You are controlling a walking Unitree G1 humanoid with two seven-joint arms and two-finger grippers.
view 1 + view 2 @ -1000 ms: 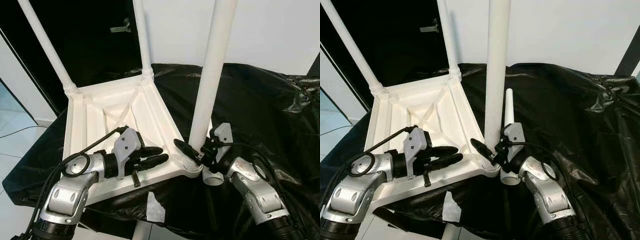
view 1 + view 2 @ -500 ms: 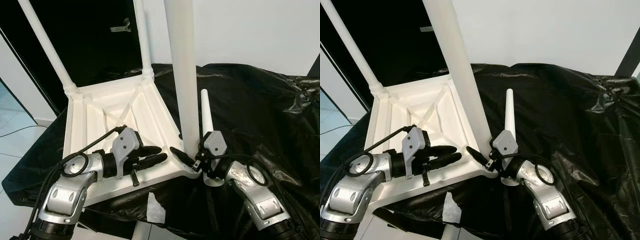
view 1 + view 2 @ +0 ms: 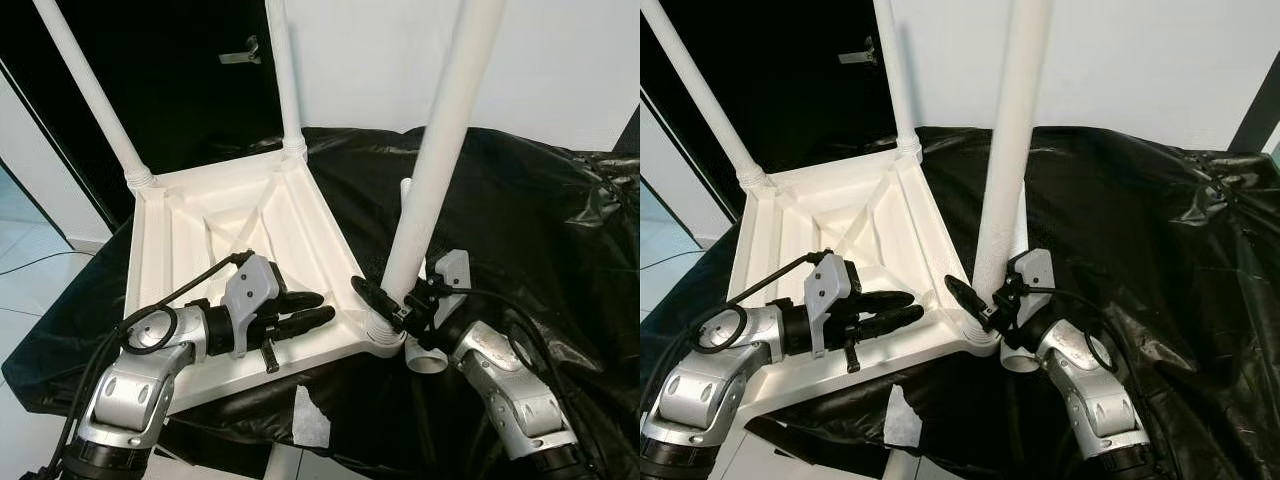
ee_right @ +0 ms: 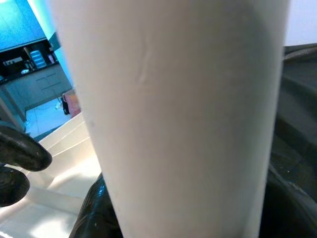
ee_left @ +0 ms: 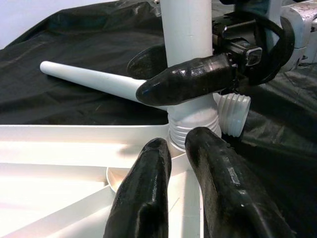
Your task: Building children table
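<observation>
At the near corner socket (image 3: 382, 332), the leg (image 3: 432, 170), clamped in the right gripper (image 3: 400, 305), should be held upright while threaded; left gripper (image 3: 305, 310) jaws together above the tabletop (image 3: 190, 250).

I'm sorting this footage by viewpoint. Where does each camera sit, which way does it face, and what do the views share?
Left eye and right eye views: on the head, looking forward and down at the upturned white table on black sheeting; both silver arms show.
Left wrist view: along the left gripper toward the near-corner leg, with the right gripper around it.
Right wrist view: pressed close against that leg.
Shared: that leg, and, in all but the right wrist view, a loose leg lying behind it.
</observation>
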